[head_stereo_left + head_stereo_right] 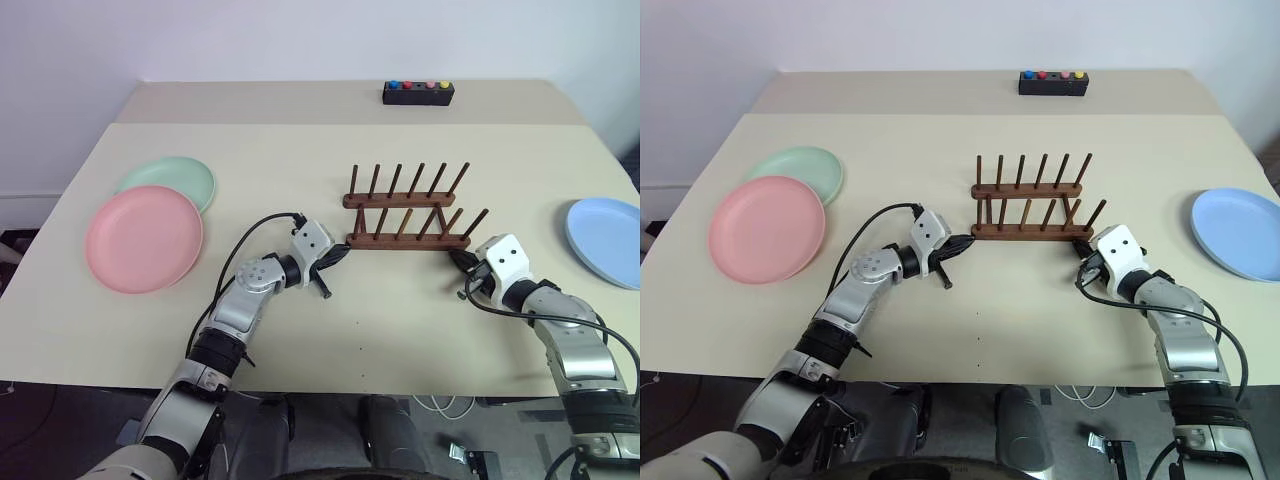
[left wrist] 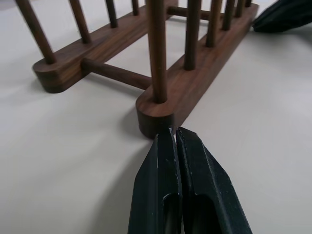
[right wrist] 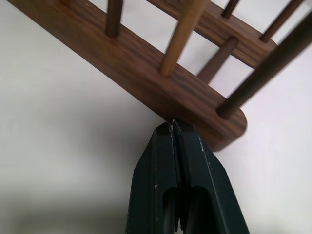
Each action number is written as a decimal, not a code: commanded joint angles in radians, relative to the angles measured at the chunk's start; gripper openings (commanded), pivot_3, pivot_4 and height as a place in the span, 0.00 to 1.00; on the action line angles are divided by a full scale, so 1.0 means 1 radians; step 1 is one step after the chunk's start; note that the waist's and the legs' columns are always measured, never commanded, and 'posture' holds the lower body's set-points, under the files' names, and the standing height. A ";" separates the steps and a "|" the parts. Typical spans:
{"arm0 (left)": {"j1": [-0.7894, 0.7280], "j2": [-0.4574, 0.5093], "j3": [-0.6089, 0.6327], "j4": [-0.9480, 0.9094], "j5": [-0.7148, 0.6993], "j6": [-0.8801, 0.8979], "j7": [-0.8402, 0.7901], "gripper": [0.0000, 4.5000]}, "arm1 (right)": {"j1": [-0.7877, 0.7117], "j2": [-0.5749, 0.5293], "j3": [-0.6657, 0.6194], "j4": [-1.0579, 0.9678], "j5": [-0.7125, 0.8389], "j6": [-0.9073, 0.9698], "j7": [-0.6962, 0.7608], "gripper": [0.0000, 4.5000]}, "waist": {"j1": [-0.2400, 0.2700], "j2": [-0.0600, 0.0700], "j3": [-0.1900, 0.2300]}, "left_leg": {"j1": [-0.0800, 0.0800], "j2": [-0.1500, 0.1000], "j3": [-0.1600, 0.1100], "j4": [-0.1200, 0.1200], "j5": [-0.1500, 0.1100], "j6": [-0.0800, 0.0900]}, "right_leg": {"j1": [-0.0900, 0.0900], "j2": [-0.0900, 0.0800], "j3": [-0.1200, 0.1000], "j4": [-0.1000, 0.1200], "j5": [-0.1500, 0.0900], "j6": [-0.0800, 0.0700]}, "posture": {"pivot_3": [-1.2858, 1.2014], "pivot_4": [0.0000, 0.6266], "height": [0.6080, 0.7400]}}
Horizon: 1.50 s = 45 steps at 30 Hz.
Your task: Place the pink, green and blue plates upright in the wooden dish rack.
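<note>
Left gripper [image 2: 174, 134] is closed, both black fingers pressed flat together, holding nothing. Tip sits right at the left end of the rack's [image 1: 406, 212] near rail; the wrist view can't settle whether it's touching or a hair off. Right gripper [image 3: 173, 127] is likewise closed and empty, tip at the right end of the same rail, again too tight to call contact. From the head views the fingertips themselves show past the white wrist housings but are too small to judge contact, so the wrist views are the better evidence.

Rack stands upright mid-table, two rails with rows of pegs, no plates in it. In the left wrist view the peg tops are cut off by the frame edge, and the far end of the rack blurs out; a dark shape at that far end looks like the other gripper.

Pink plate [image 1: 144, 238] lies flat near the table's left edge. Green plate [image 1: 170, 180] lies flat just behind it, its near rim hidden under the pink one. Blue plate [image 1: 606, 240] lies flat far right, well apart from the rack; its right side is cut off in the left eye view, almost whole in the right eye view.

Black box with coloured buttons [image 1: 418, 93] sits at the back of the table [image 1: 300, 150], behind a seam running across the tabletop.
</note>
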 commanded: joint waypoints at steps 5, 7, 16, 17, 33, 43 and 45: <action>-0.028 -0.003 0.027 0.043 0.021 -0.039 0.044 0.02 | -0.020 0.004 0.004 0.015 -0.014 -0.033 -0.004 0.00 | 0.000 0.000 0.000 | 0.000 0.000 0.000 0.000 0.000 0.000 | 0.000 0.000 0.000 0.000 0.000 0.000 | 0.52 0.24 0.96; -0.033 -0.005 0.028 0.056 0.024 -0.047 0.049 0.02 | -0.024 0.006 0.006 0.022 -0.016 -0.039 -0.004 0.00 | 0.000 0.000 0.000 | 0.000 0.000 0.000 0.000 0.000 0.000 | 0.000 0.000 0.000 0.000 0.000 0.000 | 0.52 0.24 0.96; -0.064 -0.015 0.035 0.103 0.023 -0.067 0.056 0.02 | -0.040 0.019 0.011 0.046 -0.025 -0.061 -0.009 0.00 | 0.000 0.000 0.000 | 0.000 0.000 0.000 0.000 0.000 0.000 | 0.000 0.000 0.000 0.000 0.000 0.000 | 0.52 0.24 0.96; -0.066 -0.013 0.037 0.105 0.023 -0.066 0.057 0.02 | -0.039 0.019 0.011 0.045 -0.024 -0.062 -0.008 0.00 | 0.000 0.000 0.000 | 0.000 0.000 0.000 0.000 0.000 0.000 | 0.000 0.000 0.000 0.000 0.000 0.000 | 0.52 0.24 0.96; 0.025 0.049 -0.002 -0.131 -0.049 0.104 -0.141 0.02 | 0.001 -0.008 -0.019 0.026 -0.011 -0.063 0.013 0.00 | 0.001 0.000 0.000 | 0.000 0.000 0.000 0.000 0.000 0.000 | 0.000 0.000 0.000 0.000 0.000 0.000 | 0.52 0.24 0.96; -0.091 -0.040 0.036 0.103 0.024 0.006 0.042 0.02 | -0.055 0.015 0.008 0.059 -0.026 -0.074 -0.001 0.00 | -0.004 0.000 0.000 | 0.000 0.000 0.000 -0.001 0.000 0.000 | -0.001 0.000 0.000 0.000 0.000 0.000 | 0.52 0.24 0.96; -0.099 -0.039 0.043 0.126 0.030 -0.009 0.065 0.02 | -0.055 0.017 0.009 0.056 -0.025 -0.074 -0.002 0.00 | -0.002 0.000 0.000 | 0.000 0.000 0.000 -0.001 0.000 0.000 | 0.000 0.000 0.000 0.000 0.000 0.000 | 0.52 0.24 0.96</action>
